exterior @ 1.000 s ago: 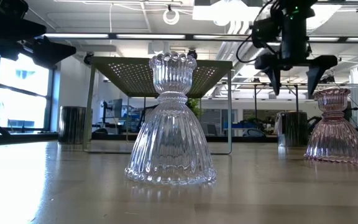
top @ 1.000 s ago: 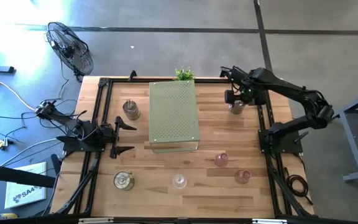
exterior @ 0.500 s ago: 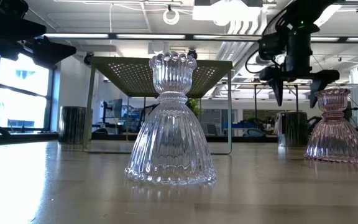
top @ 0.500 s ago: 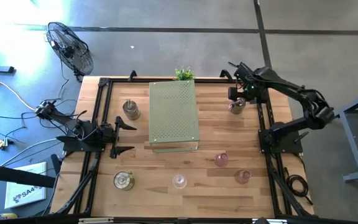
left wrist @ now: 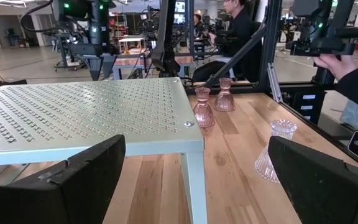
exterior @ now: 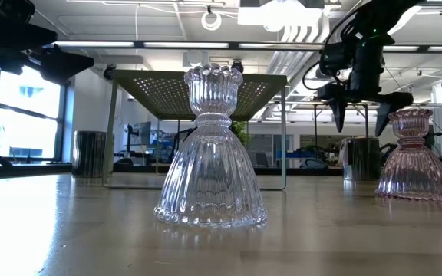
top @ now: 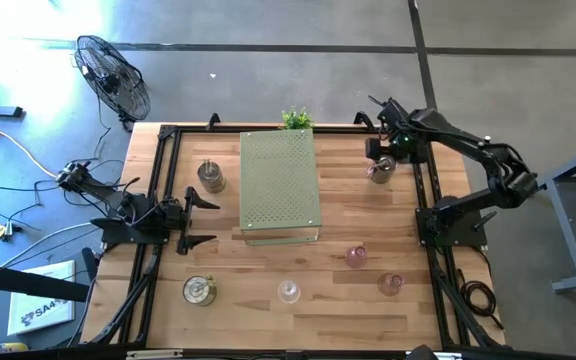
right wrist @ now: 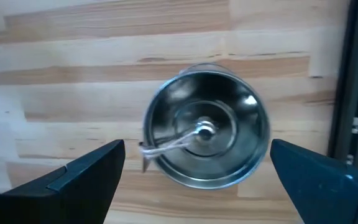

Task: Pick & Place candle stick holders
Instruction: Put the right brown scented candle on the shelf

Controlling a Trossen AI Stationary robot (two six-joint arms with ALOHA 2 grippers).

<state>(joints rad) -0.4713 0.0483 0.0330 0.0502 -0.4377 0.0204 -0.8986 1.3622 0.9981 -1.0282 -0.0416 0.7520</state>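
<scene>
- Metal candle stick holder (right wrist: 205, 134), dull silver: I am seeing it standing on the wooden table (top: 368, 225) near the far right corner, directly beneath my right gripper (top: 380, 162), its round mouth facing up between the two dark fingers (right wrist: 86, 167).
- Right gripper: I am holding it above that metal holder with the fingers spread wide, one on each side of the cup and touching nothing; it is grasping no object. In the low view (exterior: 363, 103) it is hanging over the holder, clear of its rim.
- Second metal holder (top: 210, 177): I am noting it sitting on the left half of the table, just beside the long edge of the pale green perforated board (top: 280, 185).
- Third metal holder (top: 199, 290): I am logging it resting near the front left corner.
- Clear glass holder (top: 288, 292): I am seeing it standing upright at the front edge, close to the low camera (exterior: 211, 149).
- Two pink glass holders (top: 356, 257) and (top: 391, 284): I am finding them standing near each other on the front right part of the table.
- Left gripper (top: 196, 221): I am leaving it waiting at the table's left side, fingers released and wide apart, carrying nothing.
- Small green plant (top: 296, 119): I am recording it sitting at the far end of the board.
- Fan (top: 114, 76): I am noting it standing on the floor beyond the table's far left corner.
</scene>
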